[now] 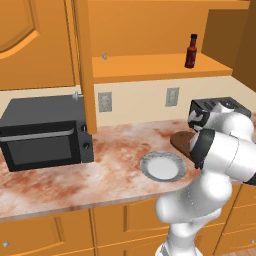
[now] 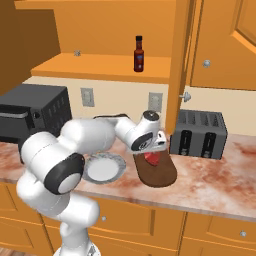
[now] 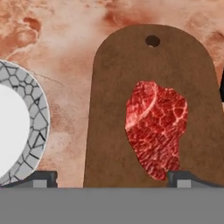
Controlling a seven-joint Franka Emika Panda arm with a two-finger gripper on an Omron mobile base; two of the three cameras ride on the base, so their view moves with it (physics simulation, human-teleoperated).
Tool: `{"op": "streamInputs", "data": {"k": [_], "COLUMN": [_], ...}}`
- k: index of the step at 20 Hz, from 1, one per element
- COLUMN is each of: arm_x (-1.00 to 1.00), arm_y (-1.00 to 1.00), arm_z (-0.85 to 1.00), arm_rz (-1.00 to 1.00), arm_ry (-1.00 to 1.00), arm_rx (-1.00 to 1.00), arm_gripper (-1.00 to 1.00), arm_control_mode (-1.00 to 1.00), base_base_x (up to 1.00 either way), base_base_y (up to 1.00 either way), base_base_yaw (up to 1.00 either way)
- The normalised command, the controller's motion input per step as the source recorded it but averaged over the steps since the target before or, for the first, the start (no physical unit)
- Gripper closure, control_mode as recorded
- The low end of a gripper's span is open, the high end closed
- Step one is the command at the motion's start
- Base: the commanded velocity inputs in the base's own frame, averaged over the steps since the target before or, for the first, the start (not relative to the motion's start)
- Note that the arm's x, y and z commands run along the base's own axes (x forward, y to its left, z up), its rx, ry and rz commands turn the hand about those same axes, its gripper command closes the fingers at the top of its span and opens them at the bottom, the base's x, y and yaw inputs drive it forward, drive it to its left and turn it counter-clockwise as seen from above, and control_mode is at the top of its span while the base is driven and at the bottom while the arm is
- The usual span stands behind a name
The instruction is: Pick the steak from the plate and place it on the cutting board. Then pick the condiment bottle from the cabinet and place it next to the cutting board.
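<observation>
Marbled worktop carries the plate beside the cutting board, where the steak lies flat; the gripper hangs above it, fingers spread and holding nothing. On the cabinet shelf stands the condiment bottle

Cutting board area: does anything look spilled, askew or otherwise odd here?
Nothing stands out. The steak lies flat on the cutting board, the plate sits bare beside it, and the condiment bottle stands upright on the cabinet shelf.

Black microwave left on marbled counter, toaster right, wall outlets
</observation>
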Motion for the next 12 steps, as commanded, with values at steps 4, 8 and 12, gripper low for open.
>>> {"op": "streamInputs", "data": {"k": [4, 8, 12], "arm_x": [-0.20, -0.13, -0.07], "arm_y": [0.41, 0.29, 0.19], "arm_z": [0.10, 0.19, 0.24], "arm_rz": [0.00, 0.00, 0.00], "arm_ry": [-0.09, -0.11, -0.15], "arm_rx": [0.04, 0.05, 0.05], "arm_gripper": [-1.00, -1.00, -1.00], "arm_control_mode": [-1.00, -1.00, -1.00], "base_base_x": [0.00, 0.00, 0.00], "base_base_y": [0.00, 0.00, 0.00], "base_base_yaw": [0.00, 0.00, 0.00]}}
